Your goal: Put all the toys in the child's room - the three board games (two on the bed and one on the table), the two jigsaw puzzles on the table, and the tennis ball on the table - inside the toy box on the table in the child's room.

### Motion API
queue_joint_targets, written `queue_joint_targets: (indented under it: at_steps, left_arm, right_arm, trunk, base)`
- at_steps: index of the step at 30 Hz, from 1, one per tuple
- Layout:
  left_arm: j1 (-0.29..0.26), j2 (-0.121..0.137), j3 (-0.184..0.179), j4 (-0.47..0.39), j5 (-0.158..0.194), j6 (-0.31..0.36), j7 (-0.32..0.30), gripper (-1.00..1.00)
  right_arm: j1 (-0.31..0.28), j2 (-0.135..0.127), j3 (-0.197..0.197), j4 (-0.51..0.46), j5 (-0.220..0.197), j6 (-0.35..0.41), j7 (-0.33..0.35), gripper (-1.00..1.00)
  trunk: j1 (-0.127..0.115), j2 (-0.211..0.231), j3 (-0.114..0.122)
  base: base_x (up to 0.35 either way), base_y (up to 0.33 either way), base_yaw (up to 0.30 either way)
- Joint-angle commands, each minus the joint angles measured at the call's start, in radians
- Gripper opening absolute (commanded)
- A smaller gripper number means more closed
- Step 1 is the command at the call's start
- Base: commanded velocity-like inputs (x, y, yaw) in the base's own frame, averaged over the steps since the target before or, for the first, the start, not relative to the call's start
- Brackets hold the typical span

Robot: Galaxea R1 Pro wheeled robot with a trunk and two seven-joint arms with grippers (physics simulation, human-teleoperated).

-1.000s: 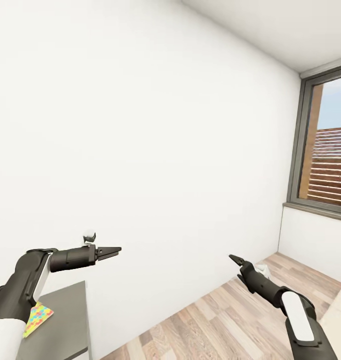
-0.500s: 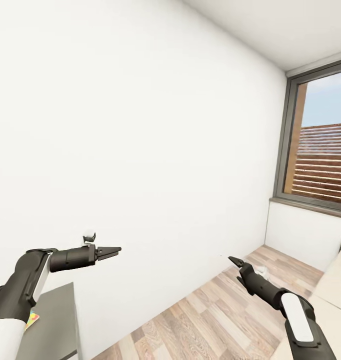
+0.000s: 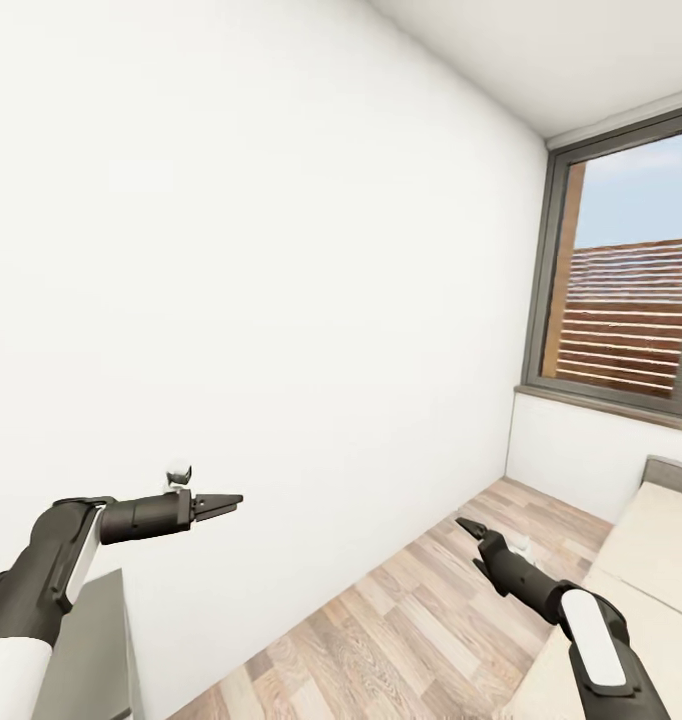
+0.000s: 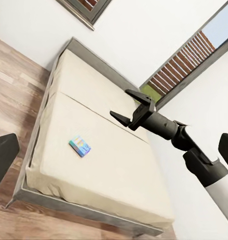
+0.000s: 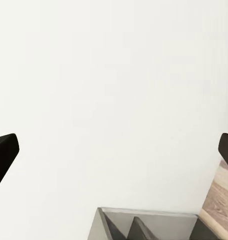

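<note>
One board game point(image 4: 80, 145), a small light-blue flat box, lies on the cream bed point(image 4: 108, 165) in the left wrist view, toward the side nearest the floor. My left gripper point(image 3: 227, 500) is held out level in front of the white wall, open, its dark fingers point(image 4: 2, 159) wide apart with nothing between them. My right gripper point(image 3: 467, 524) hovers over the wood floor beside the bed point(image 3: 653, 548). It is open and empty, and its two fingertips point(image 4: 125, 118) stand clearly apart. A corner of the table's point(image 3: 89, 655) dark-grey wing sits under my left arm.
A long white wall point(image 3: 281, 300) runs ahead, close to the left gripper. A grey-framed window point(image 3: 626, 300) is at the right above the bed's head. Wood-plank floor point(image 3: 401, 630) lies between the wall and the bed. The grey table end point(image 5: 144, 225) shows in the right wrist view.
The whole view has swung right: the jigsaw puzzle and most of the table slid out at the left, and more window and bed came in. The arms keep their pose.
</note>
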Motion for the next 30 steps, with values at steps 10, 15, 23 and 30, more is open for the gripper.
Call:
queue_joint_targets:
  at_steps: [10,15,23,30]
  left_arm:
    - [0.000,0.000,0.000,0.000,-0.001,0.010,-0.002,1.00]
    - [0.000,0.000,0.001,0.000,-0.002,0.009,-0.001,1.00]
    - [0.000,0.000,0.000,0.000,-0.004,0.009,0.001,1.00]
    - [0.000,-0.001,-0.001,0.000,-0.001,0.008,0.001,1.00]
  right_arm:
    - [-0.005,0.000,-0.003,0.024,0.005,0.005,-0.001,1.00]
    - [-0.006,0.002,-0.009,0.029,0.005,0.004,-0.005,1.00]
    - [-0.004,0.002,-0.054,0.034,0.004,0.004,-0.009,1.00]
    - [-0.004,0.002,-0.060,0.034,0.003,0.005,-0.009,1.00]
  trunk:
    - [0.000,-0.001,-0.015]
    - [0.000,-0.001,-0.022]
    - [0.000,-0.001,-0.033]
    - [0.000,-0.001,-0.036]
  base:
    - [0.000,0.000,-0.148]
    - [0.000,0.000,-0.146]
    - [0.027,-0.059,-0.127]
    - [0.107,-0.123,-0.061]
